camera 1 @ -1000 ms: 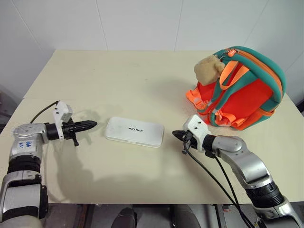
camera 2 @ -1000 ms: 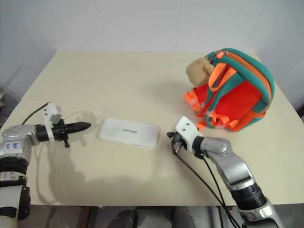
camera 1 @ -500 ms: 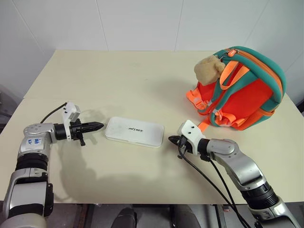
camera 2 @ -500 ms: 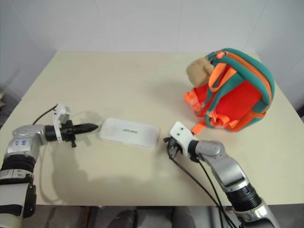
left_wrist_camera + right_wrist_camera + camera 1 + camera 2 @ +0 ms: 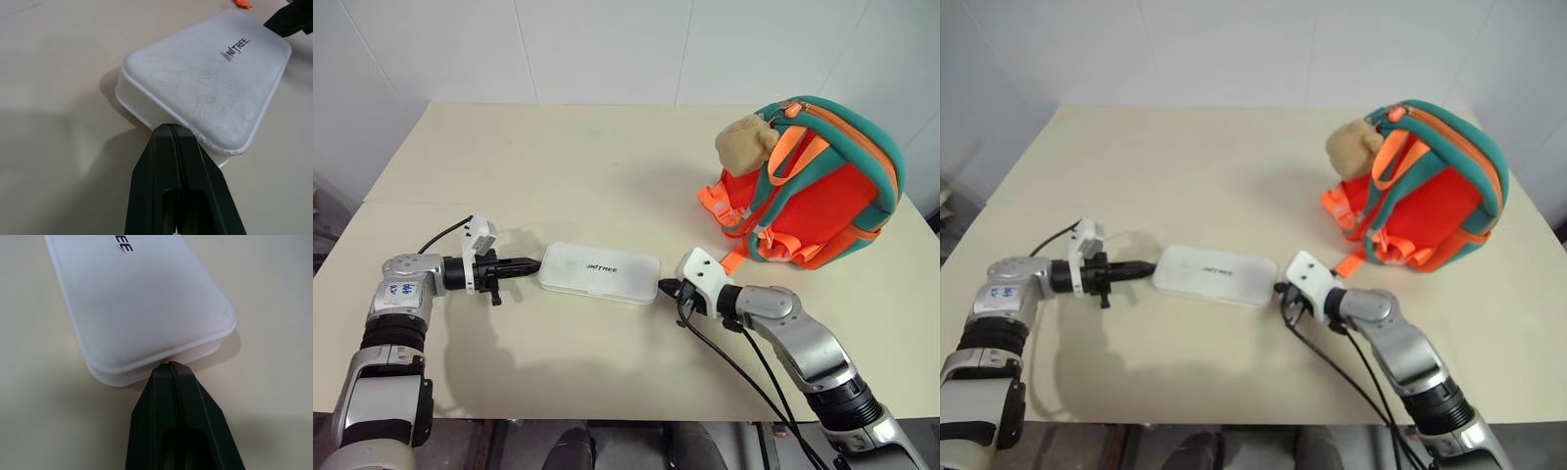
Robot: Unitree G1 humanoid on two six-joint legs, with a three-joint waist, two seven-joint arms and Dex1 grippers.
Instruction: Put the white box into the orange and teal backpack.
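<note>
You can't see the white box [image 5: 142, 298] whole in the right wrist view: upper frame edge cuts it, lettering clipped. Orange and teal backpack [image 5: 822, 196] opening hidden, its right side short of frame edge.

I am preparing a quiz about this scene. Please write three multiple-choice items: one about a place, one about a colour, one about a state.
1. Where does the box lie?
A. inside the backpack
B. on the table, between the two end effectors
C. on the floor

2. What colour is the backpack trim?
A. teal
B. purple
C. black

3. How are the left end effector fingers?
A. wide open
B. shut, tip at the box's end
C. clamped around a strap

Answers:
1 B: the box lies flat on the table, with the left tip at one short end and the right end effector at the other.
2 A: teal bands edge the orange body.
3 B: the left wrist view shows no gap between the fingers.
</note>
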